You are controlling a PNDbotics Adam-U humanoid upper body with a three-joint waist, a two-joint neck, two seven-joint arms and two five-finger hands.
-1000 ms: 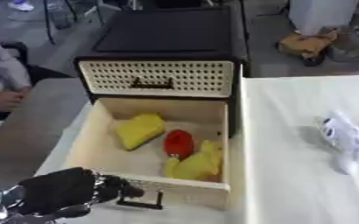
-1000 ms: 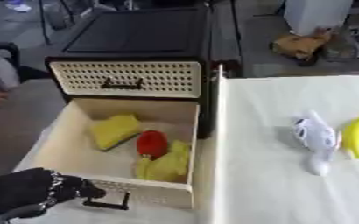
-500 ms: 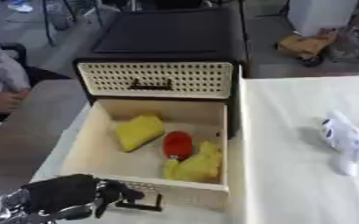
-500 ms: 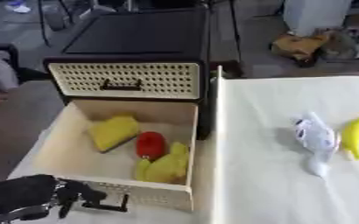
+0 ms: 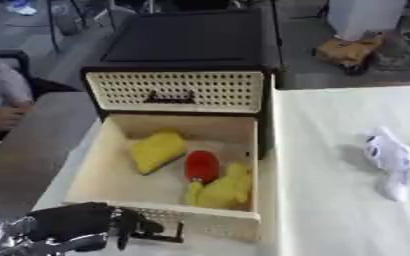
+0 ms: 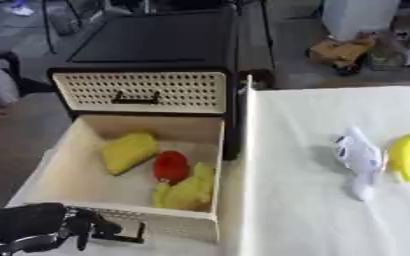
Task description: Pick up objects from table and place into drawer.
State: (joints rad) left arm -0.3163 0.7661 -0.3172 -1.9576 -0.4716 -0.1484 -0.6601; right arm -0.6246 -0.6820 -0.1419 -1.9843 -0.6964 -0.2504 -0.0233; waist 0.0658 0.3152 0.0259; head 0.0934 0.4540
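At the near left corner of both views, the robot's left hand point(image 5: 73, 227) sits just in front of the open drawer point(image 5: 103, 165), its fingers point(image 5: 125, 231) curled and hooked at the black handle point(image 5: 166, 235) on the drawer's perforated front panel. Whether they close fully round the handle cannot be told.

The drawer stands pulled out from the black cabinet point(image 5: 191, 45), to the left of the surface point(image 6: 331, 210). Inside it, a lumpy yellow soft toy point(image 5: 222, 187) lies against the right wall near the front. A red object point(image 5: 201, 166) touches it just behind. A second yellow object point(image 5: 158, 150) lies to the left, towards the back wall.

On the white-covered surface, towards its right edge, a white soft toy point(image 6: 359, 159) lies lengthwise. Just beside it on the right, a yellow banana point(image 6: 408, 150) rests at the edge of the right eye view.

Above the open drawer, a closed drawer point(image 5: 180, 91) shows its perforated face with a dark handle.
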